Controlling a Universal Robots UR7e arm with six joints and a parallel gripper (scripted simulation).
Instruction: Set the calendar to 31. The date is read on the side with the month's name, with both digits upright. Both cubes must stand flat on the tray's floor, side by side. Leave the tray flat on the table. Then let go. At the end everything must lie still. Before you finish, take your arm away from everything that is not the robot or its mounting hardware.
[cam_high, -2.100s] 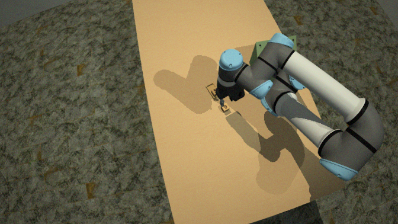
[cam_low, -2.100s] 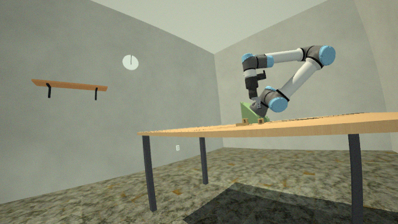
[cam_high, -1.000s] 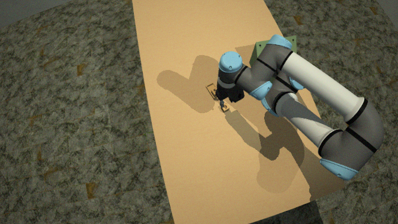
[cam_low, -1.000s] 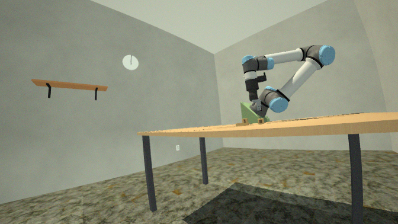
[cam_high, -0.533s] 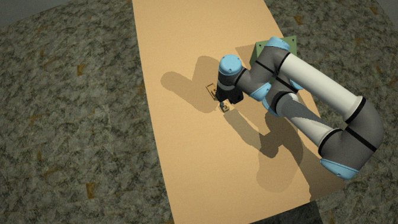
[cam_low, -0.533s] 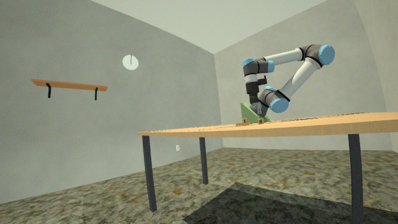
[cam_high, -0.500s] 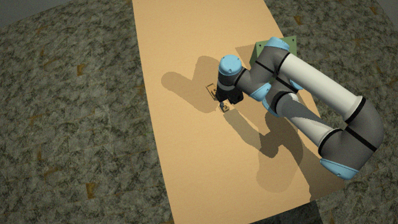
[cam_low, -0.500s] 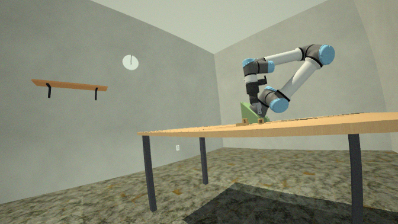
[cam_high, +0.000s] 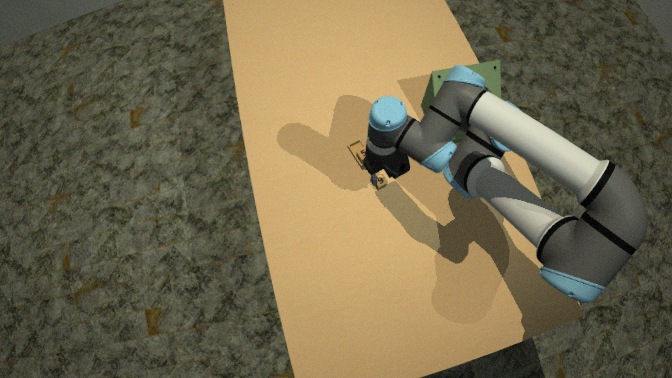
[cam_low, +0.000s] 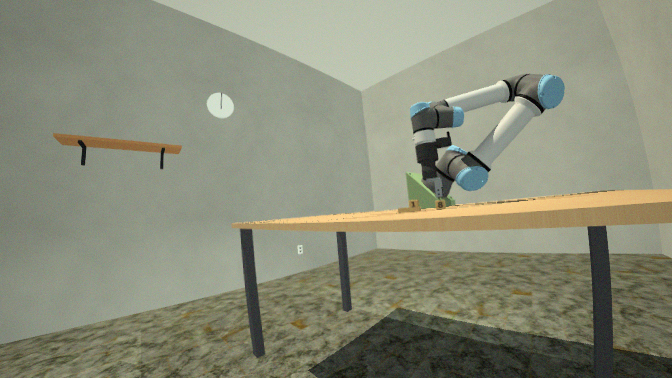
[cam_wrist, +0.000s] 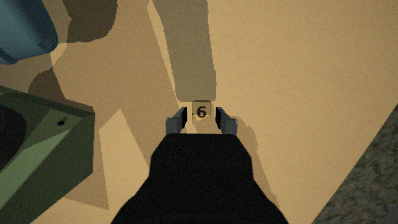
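A small wooden cube (cam_wrist: 201, 111) (cam_high: 383, 180) (cam_low: 440, 204) with a 6 on its top face stands on the table, outside the tray. My gripper (cam_wrist: 201, 113) (cam_high: 376, 176) (cam_low: 438, 193) is open, pointing straight down, with one finger on each side of this cube. I cannot tell whether the fingers touch it. The low wooden tray (cam_high: 356, 148) (cam_low: 404, 210) lies just left of it, partly hidden under the wrist. A second cube (cam_low: 413, 204) stands in the tray and shows a 1 on its side.
The arm's green base block (cam_high: 492, 75) (cam_low: 416, 189) (cam_wrist: 47, 150) stands close behind the tray. The table's (cam_high: 320, 280) right edge shows in the wrist view, with the floor beyond it. A shelf (cam_low: 117, 144) and a clock hang on the far wall.
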